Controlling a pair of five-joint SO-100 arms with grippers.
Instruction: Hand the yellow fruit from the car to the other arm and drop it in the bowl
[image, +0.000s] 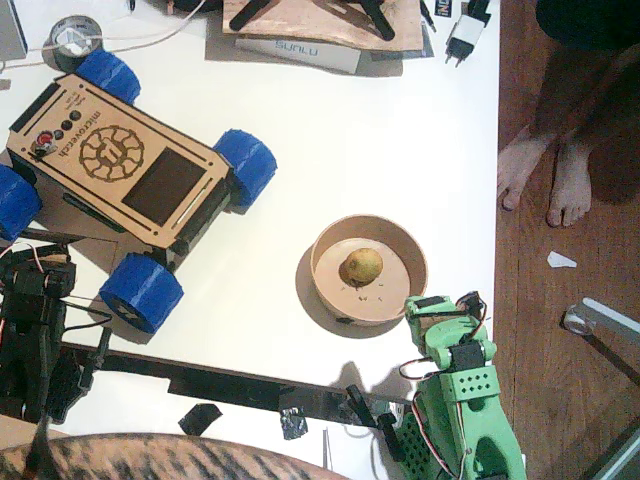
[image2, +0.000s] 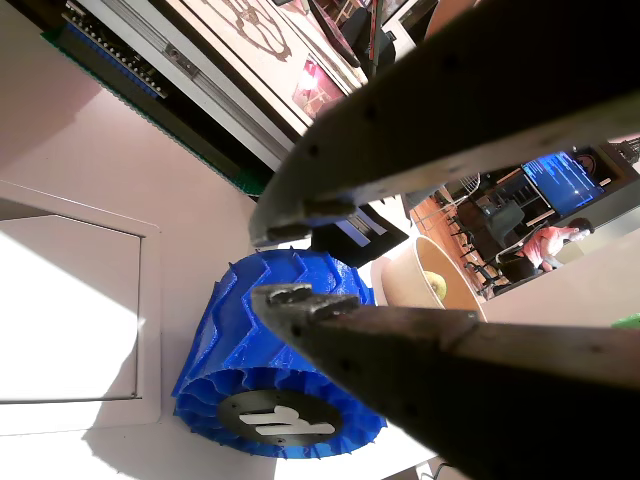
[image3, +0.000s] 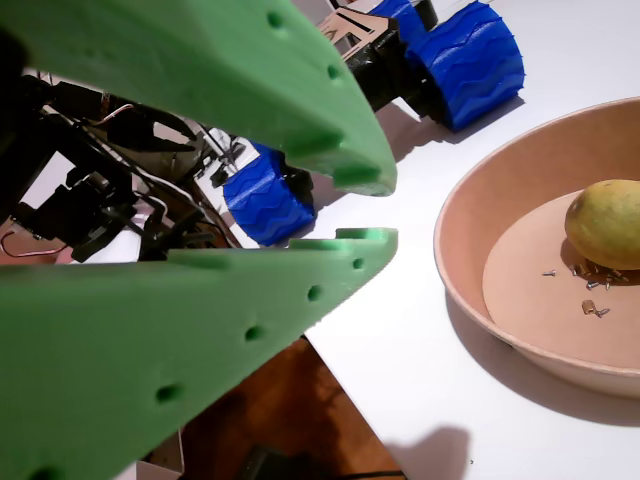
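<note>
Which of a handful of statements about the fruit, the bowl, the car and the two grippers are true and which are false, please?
1. The small round yellow fruit lies inside the shallow tan wooden bowl. True.
2. The fruit sits on the flat light-wood car with blue wheels. False: the car's deck carries no fruit.
3. The green right gripper grips the fruit. False: it holds nothing, and the fruit rests apart from it in the bowl.
4. The black left gripper holds nothing, with a blue wheel showing beyond its tips. True.
5. The bowl stands on the wooden floor. False: it stands on the white table.
</note>
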